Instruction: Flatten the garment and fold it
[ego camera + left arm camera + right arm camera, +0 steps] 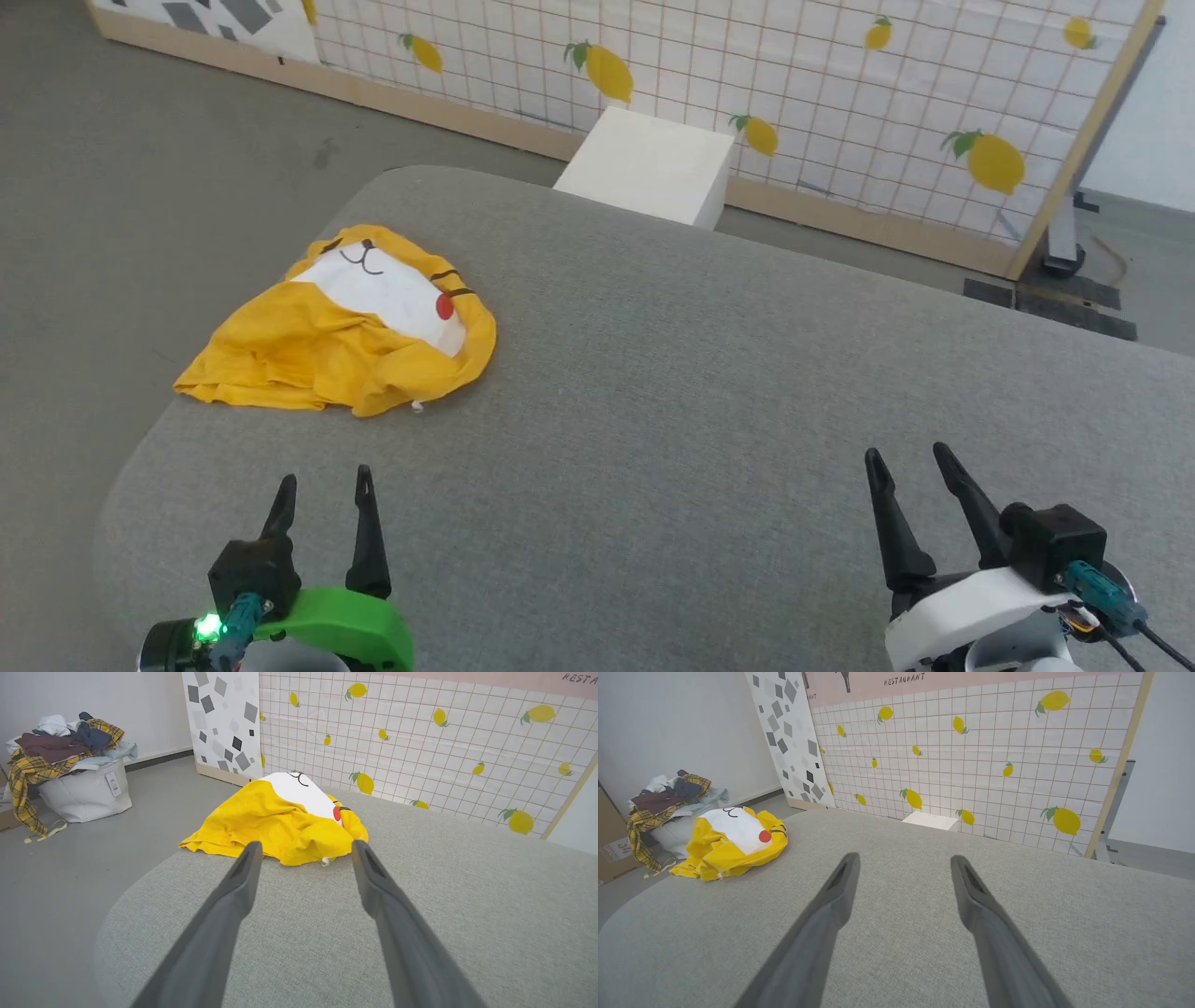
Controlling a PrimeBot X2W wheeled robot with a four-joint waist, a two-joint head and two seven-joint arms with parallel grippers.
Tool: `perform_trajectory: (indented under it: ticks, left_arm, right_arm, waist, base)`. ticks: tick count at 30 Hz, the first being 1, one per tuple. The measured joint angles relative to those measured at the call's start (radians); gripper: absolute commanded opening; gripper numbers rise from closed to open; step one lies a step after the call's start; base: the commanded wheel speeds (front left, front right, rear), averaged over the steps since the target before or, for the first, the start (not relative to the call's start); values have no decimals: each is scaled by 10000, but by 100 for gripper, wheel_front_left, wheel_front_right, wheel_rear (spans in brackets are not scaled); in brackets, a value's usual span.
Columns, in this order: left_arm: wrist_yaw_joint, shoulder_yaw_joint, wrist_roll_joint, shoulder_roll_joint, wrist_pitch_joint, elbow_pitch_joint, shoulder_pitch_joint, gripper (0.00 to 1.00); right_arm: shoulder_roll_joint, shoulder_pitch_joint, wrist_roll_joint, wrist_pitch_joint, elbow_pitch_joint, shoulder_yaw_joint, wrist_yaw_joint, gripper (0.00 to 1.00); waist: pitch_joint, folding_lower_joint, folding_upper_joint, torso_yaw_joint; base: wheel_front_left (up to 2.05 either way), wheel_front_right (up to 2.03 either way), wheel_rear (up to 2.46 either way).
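The garment (345,327) is a bright yellow T-shirt with a white muzzle patch, a red cheek dot and black stripes. It lies crumpled in a heap at the far left of the grey padded table (653,392), close to the left edge. My left gripper (325,478) is open near the table's front, a short way in front of the heap, empty. In the left wrist view the garment (275,826) lies just beyond the open left gripper (303,845). My right gripper (906,455) is open and empty at the front right. From the right wrist the garment (733,847) shows far left of the right gripper (903,858).
A white box (649,166) stands on the floor behind the table, before a lemon-print tiled panel (840,103). A white basket heaped with clothes (70,770) sits on the floor to the left. The table's middle and right are bare grey fabric.
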Motion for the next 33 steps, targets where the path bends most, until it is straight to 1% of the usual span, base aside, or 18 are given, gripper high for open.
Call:
perform_trajectory:
  ticks: [14,33]
  left_arm:
    - [92,0,-267,0,-274,86,139,100]
    - [347,-48,-349,65,-635,374,306,100]
  right_arm:
    - [0,26,207,-265,288,128,0,100]
    - [2,178,625,-663,673,303,0,100]
  waist:
    - [-54,0,0,689]
    - [-179,0,0,1533]
  base:
    - [0,0,0]
    - [0,0,0]
